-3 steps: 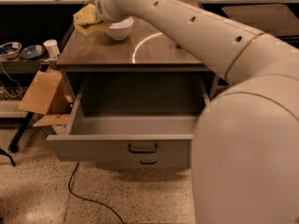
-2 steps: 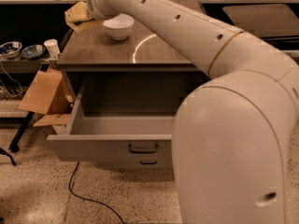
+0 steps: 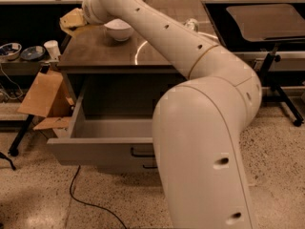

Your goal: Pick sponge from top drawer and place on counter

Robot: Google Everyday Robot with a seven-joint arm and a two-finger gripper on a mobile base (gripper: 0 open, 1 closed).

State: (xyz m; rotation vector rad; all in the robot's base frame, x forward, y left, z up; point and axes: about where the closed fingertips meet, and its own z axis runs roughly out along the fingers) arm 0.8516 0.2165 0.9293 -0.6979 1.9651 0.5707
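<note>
Floor: speckled terrazzo, a black cable (image 3: 76, 197) trailing across it.
Counter (image 3: 105, 54): glossy grey-brown with a white arc; a white bowl (image 3: 118, 30) sits near the back.
Top drawer (image 3: 95, 149): pulled open, its front partly behind the arm (image 3: 205, 142).
Gripper (image 3: 72, 21): tan, over the counter's back left corner, left of the bowl; its grip is not discernible.
Sponge: cannot be made out.
</note>
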